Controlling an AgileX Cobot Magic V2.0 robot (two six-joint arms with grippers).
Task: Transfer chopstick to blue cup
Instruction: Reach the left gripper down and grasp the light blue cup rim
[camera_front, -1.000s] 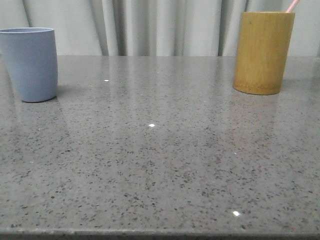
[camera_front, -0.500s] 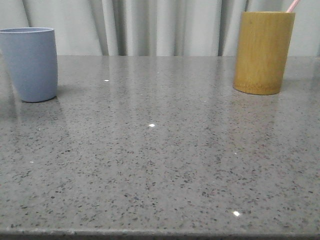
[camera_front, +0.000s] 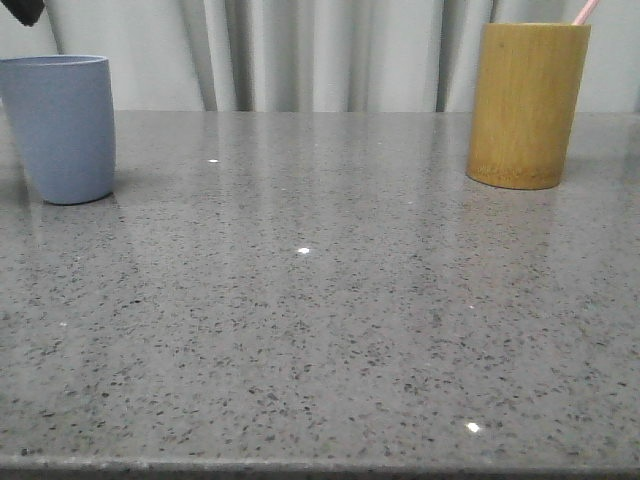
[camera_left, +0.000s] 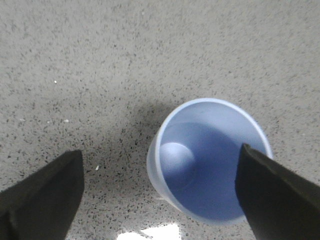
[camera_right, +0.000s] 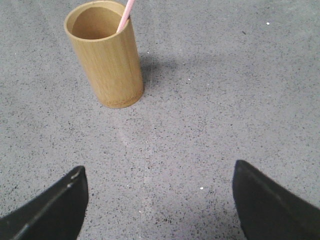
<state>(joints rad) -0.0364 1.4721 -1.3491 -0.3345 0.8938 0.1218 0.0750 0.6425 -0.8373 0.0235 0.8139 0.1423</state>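
Two cups stand well apart in the front view: the blue cup at nine o'clock, the bamboo cup at two o'clock, the chopstick poking from its rim, mostly hidden inside and cut off above. A dark tip at the top corner is probably the left gripper.

Left wrist: left gripper spread wide above the empty blue cup.

Right wrist: right gripper open, empty, near the bamboo cup. The chopstick leans at its one-o'clock rim; likely light, stiff, slippery. Pinch the exposed upper end.
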